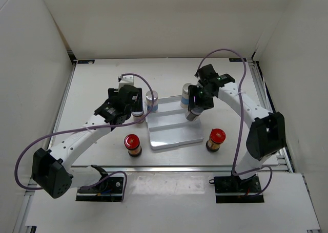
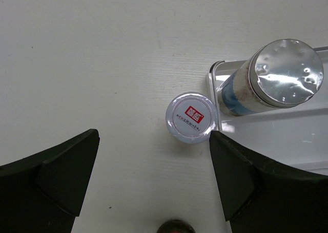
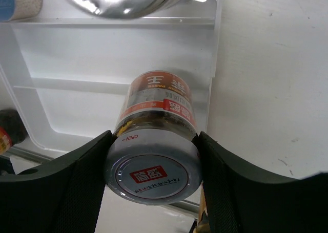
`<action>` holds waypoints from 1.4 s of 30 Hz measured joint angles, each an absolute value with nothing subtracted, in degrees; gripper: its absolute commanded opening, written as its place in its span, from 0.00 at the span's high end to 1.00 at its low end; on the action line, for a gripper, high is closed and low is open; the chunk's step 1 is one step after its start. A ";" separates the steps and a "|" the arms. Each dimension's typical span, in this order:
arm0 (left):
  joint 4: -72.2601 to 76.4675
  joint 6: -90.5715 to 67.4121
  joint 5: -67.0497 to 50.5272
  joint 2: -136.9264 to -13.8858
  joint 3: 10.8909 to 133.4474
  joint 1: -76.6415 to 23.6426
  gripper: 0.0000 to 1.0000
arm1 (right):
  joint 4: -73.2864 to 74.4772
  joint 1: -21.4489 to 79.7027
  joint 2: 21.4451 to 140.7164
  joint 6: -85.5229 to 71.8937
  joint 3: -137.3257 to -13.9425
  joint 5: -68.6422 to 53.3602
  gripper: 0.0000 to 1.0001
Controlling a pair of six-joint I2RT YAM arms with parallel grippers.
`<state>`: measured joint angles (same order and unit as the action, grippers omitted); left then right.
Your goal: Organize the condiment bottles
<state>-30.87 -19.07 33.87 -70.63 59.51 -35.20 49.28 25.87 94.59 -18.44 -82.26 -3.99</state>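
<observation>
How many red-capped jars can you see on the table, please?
2. The left red-capped jar stands just left of the white tray, outside it. The right red-capped jar stands just right of it, also outside. No others show, and none seems hidden.

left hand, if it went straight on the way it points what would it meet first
Probably the short silver-lidded jar beside the tray corner. It sits inside the open left hand, nearer its right side; depth is hard to judge.
</observation>
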 measured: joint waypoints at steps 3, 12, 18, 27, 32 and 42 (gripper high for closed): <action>-30.89 -20.36 34.11 -70.87 58.81 -35.05 0.01 | 47.22 25.56 97.41 -18.61 -81.65 -4.47 0.99; -30.81 -22.98 35.20 -71.79 55.59 -34.98 0.01 | 42.11 25.32 101.80 -18.90 -81.14 -4.84 0.99; -29.98 -23.49 35.14 -71.79 54.68 -34.15 0.01 | 42.15 25.56 103.57 -18.96 -80.86 -1.91 0.78; -28.12 -24.43 32.45 -71.81 53.80 -32.29 0.01 | 44.31 25.58 103.66 -18.92 -81.71 -1.63 0.00; -25.96 -23.97 29.02 -71.85 52.36 -32.14 0.01 | 46.92 25.58 102.96 -19.14 -84.51 -2.09 0.00; -21.19 -20.99 22.74 -72.75 51.22 -32.08 0.01 | 49.74 25.58 94.61 -19.62 -85.41 -2.09 0.00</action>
